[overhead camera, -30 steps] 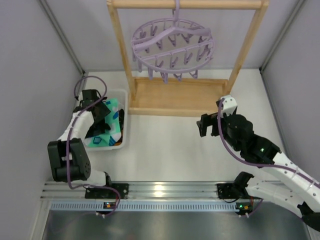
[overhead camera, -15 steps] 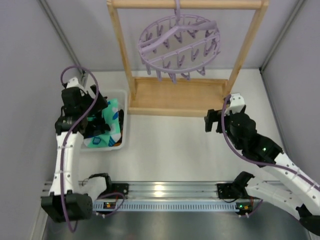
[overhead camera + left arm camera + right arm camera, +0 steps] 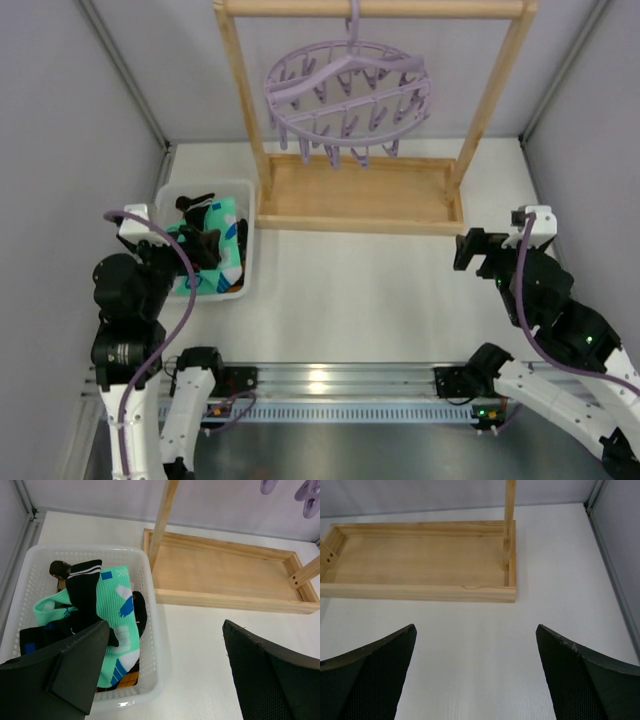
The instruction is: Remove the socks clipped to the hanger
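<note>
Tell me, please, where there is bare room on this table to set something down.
The table is bare right of the basket, in front of the frame. The frame's tray is bare too. Socks fill the basket.

The hanger (image 3: 347, 90) hangs from the top bar of the wooden frame (image 3: 355, 195), above the frame's tray base at the back of the worktop (image 3: 350, 290). Just left of that base sits a basket (image 3: 252, 225) with the socks (image 3: 222, 225) piled in it. The left jaws hang over the basket's near end, and the right jaws are near the frame's front right corner.
</note>
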{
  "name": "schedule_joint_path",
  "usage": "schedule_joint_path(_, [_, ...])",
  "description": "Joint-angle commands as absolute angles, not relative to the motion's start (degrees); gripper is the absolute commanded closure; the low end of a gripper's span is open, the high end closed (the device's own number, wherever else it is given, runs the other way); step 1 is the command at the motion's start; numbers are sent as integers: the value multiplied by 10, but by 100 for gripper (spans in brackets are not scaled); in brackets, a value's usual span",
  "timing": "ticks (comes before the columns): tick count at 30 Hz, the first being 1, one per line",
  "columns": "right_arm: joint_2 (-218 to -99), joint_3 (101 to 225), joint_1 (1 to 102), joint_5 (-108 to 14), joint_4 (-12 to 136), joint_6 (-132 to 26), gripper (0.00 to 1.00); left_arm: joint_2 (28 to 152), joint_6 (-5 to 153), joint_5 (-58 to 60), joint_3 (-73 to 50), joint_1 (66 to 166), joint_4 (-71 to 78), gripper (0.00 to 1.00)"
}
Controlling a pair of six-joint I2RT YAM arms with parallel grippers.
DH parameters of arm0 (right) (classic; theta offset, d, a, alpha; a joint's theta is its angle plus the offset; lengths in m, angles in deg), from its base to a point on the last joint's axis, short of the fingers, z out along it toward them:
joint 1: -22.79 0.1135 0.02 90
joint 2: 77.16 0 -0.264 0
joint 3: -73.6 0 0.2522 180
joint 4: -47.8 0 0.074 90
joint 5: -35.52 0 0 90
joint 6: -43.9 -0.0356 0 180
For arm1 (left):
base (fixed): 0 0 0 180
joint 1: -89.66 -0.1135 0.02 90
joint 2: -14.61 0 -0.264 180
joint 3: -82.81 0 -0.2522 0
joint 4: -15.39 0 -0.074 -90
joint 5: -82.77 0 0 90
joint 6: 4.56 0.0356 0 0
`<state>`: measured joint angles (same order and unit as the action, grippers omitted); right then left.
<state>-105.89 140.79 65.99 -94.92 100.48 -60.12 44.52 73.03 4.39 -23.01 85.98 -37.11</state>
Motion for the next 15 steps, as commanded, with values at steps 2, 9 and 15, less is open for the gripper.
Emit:
schedule_joint_path(2, [-1029, 1436, 653, -960, 1081, -601, 0, 390, 739, -12, -279, 880, -392, 2])
schedule_joint_path(9, [-1001, 1418, 653, -950, 1091, -607, 1, 379, 733, -48, -289, 893, -391, 2])
schedule_joint_path(15, [-1005, 1419, 654, -955, 1084, -610, 0, 377, 737, -52, -286, 893, -391, 2])
